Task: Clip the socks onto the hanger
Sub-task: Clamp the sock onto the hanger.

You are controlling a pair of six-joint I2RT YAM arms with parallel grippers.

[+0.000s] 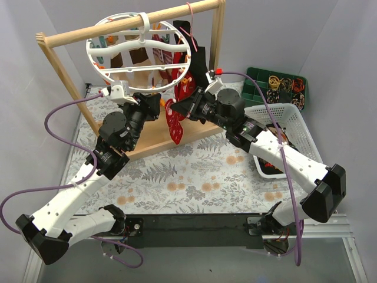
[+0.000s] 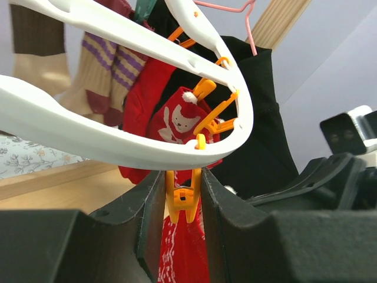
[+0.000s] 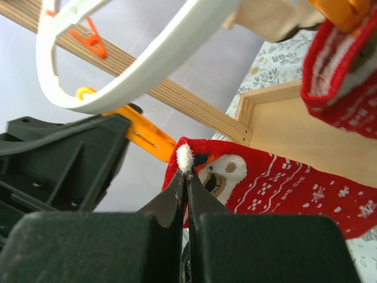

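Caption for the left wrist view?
Left gripper jaws pinch an orange clip under the white hanger; red sock behind.

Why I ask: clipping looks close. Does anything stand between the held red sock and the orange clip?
Nothing visible: the right gripper holds the red sock beside the orange clip, pinched by the left gripper.

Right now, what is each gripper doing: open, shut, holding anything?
Left gripper: closed on an orange clip under the white hanger.
Right gripper: shut, pinching the edge of the red Christmas sock.
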